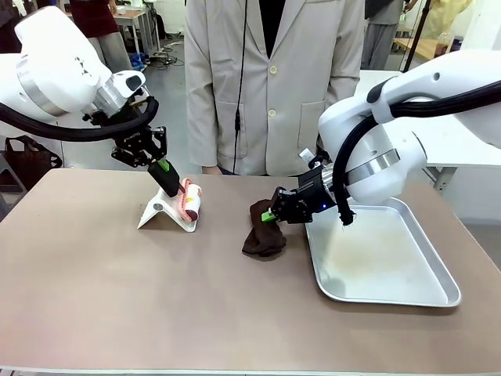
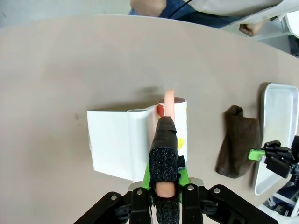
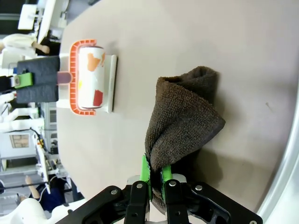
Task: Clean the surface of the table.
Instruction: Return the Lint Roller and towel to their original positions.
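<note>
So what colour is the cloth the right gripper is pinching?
Dark brown cloth, held by the right gripper; the right wrist view shows it best.

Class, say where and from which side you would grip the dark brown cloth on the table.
Pinch the cloth at its raised folded edge, coming from the tray side, as the right gripper does; that bunched fold stands up, probably giving the fingers purchase.

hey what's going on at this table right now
Two robot arms are set up to clean the brown table. The left tool is shut on the handle of a lint roller, whose roll sits at a white stand. The right tool is shut on a corner of a dark brown cloth lying on the table beside a metal tray. A person in a beige coat stands at the far side.
</note>
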Tool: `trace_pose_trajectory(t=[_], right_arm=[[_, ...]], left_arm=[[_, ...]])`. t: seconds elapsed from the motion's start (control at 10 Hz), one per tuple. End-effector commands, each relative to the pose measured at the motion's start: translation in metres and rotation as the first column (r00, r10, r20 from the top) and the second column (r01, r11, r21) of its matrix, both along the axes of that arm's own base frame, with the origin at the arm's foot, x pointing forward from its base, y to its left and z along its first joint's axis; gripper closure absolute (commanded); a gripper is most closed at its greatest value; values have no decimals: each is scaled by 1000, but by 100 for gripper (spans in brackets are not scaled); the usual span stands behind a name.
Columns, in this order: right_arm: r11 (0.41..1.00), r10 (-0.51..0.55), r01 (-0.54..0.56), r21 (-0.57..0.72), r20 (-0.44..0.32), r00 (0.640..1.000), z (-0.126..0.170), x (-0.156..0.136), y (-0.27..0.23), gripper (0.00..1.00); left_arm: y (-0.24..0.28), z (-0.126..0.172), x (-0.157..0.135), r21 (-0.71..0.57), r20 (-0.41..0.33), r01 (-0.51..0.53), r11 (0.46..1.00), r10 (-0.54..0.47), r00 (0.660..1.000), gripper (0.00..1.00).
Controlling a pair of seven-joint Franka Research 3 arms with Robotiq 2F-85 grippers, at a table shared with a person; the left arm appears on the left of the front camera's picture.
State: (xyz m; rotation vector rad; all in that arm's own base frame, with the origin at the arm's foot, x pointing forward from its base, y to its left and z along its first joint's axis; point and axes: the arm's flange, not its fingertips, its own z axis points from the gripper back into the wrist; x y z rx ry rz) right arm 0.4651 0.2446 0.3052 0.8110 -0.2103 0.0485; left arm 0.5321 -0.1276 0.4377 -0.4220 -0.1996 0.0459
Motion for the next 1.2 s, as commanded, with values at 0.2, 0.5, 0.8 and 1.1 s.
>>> trace_pose_trajectory(t=[0.2,0.5,0.8,1.1], right_arm=[[1000,-5,6,14,-29,1000,3,8,0,89],[1000,-7,8,10,-28,1000,1,8,-1,89],[1000,-19,19,10,-35,999,1,7,-1,0],[1000,-16,17,12,-41,999,1,8,-2,6]], left_arm=[[0,-12,11,60,-52,-28,998,31,998,77],[1,-13,11,61,-54,-28,998,32,998,77],[1,-12,10,68,-63,-29,997,33,997,0],[2,-9,7,70,-55,-32,997,36,998,0]])
